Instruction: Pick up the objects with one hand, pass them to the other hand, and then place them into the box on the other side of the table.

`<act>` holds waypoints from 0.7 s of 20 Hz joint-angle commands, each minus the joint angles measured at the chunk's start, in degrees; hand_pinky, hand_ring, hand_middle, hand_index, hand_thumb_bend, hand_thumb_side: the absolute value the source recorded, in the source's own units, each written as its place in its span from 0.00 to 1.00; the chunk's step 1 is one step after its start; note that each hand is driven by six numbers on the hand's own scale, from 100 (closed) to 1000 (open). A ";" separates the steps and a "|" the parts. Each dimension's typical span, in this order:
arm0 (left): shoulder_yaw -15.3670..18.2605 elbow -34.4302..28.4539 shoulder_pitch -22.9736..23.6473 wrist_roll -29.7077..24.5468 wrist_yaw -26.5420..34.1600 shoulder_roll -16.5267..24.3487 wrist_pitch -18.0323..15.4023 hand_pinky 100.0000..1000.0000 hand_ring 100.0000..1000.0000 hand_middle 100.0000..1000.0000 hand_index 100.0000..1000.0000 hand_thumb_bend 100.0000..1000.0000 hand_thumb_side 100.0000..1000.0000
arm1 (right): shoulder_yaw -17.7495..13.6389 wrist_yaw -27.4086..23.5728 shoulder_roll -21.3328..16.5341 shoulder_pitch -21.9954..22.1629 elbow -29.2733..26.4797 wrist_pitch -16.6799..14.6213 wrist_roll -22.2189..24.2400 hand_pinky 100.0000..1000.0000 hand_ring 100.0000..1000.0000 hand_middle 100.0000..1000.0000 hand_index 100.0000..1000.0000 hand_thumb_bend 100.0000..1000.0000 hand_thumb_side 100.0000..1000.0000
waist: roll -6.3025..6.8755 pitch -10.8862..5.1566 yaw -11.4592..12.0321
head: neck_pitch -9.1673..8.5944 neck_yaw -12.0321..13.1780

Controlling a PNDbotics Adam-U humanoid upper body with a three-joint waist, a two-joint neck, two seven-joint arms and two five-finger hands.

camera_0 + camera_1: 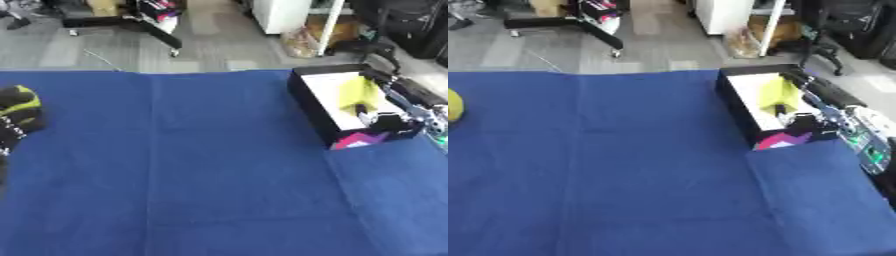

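Note:
A black box (308, 102) with a white inside stands at the table's right side. In it lies a yellow object (359, 92), tilted against the white floor. My right hand (802, 121) reaches over the box's right side, with fingers on both sides of the yellow object, with its silver wrist (843, 122) running off to the right; its fingers are spread wide apart. At the far left edge my left hand (17, 120) is curled round a yellow-green object (26, 101), which is partly cut off by the view's edge.
A blue cloth (201, 165) covers the whole table. A pink and white patch (354, 140) shows at the box's near corner. Beyond the far edge are grey floor, a black stand (131, 22), a white cabinet (280, 14) and dark bags (407, 22).

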 commanded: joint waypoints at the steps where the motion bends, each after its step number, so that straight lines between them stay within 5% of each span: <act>1: 0.32 -1.19 -0.47 -0.12 0.02 0.43 -0.04 0.73 0.72 0.72 0.82 0.47 0.70 | -1.26 -1.47 -2.56 -0.67 -0.65 1.06 -1.13 1.00 1.00 1.00 1.00 0.00 0.96 | 0.14 -0.66 -0.18 | -0.87 -0.03; 3: 0.33 -1.17 -0.45 -0.09 0.03 0.43 -0.04 0.73 0.72 0.72 0.82 0.47 0.70 | -1.34 -6.03 -2.18 -0.62 0.37 3.62 -1.87 0.97 1.00 1.00 1.00 0.00 1.00 | 0.15 -0.65 -0.17 | -0.87 -0.02; 5: 0.31 -1.19 -0.49 -0.11 0.03 0.43 -0.05 0.73 0.72 0.72 0.82 0.47 0.70 | -0.24 -6.70 -3.01 -0.56 -0.52 3.49 -0.88 0.98 1.00 1.00 1.00 0.00 0.00 | 0.11 -0.65 -0.08 | -0.90 -0.10; 6: 0.33 -1.20 -0.50 -0.10 0.03 0.42 -0.06 0.73 0.72 0.72 0.82 0.47 0.70 | -0.19 -4.36 -3.24 -0.55 -1.13 2.76 -0.15 0.97 1.00 1.00 1.00 0.00 0.32 | 0.11 -0.65 -0.08 | -0.94 -0.09; 8: 0.37 -1.20 -0.48 -0.08 0.03 0.40 -0.07 0.73 0.72 0.72 0.82 0.47 0.70 | -0.87 -3.75 -2.64 -0.56 -1.24 2.69 -0.89 0.95 1.00 0.99 1.00 0.00 0.67 | 0.14 -0.64 -0.10 | -1.02 0.01; 9: 0.36 -1.19 -0.46 -0.08 0.03 0.41 -0.06 0.73 0.72 0.72 0.82 0.47 0.70 | -0.73 -4.82 -2.62 -0.47 -1.01 2.96 -0.99 0.97 1.00 1.00 1.00 0.00 0.06 | 0.13 -0.64 -0.06 | -1.03 0.02; 10: 0.36 -1.19 -0.44 -0.08 0.03 0.42 -0.06 0.73 0.72 0.72 0.82 0.47 0.70 | -0.46 -4.34 -2.97 -0.44 -1.02 3.07 -0.66 0.96 1.00 1.00 1.00 0.00 0.23 | 0.11 -0.65 -0.02 | -1.01 -0.03; 11: 0.39 -1.19 -0.43 -0.06 0.03 0.40 -0.08 0.73 0.72 0.72 0.82 0.47 0.70 | -0.56 -4.42 -2.84 -0.47 -1.09 3.17 -0.77 0.96 1.00 1.00 1.00 0.00 0.66 | 0.11 -0.67 -0.01 | -0.99 -0.02; 12: 0.41 -1.19 -0.42 -0.03 0.03 0.39 -0.09 0.73 0.72 0.72 0.82 0.47 0.70 | -0.73 -5.67 -2.53 -0.42 -0.93 3.50 -1.05 0.95 0.99 0.96 1.00 0.00 0.83 | 0.11 -0.67 -0.01 | -1.01 0.03; 14: 0.38 -1.17 -0.43 -0.04 0.04 0.40 -0.09 0.73 0.72 0.72 0.82 0.47 0.70 | -0.26 -8.49 -2.85 -0.30 -0.81 3.99 -0.57 0.96 1.00 1.00 1.00 0.00 0.11 | 0.05 -0.67 0.07 | -1.02 0.04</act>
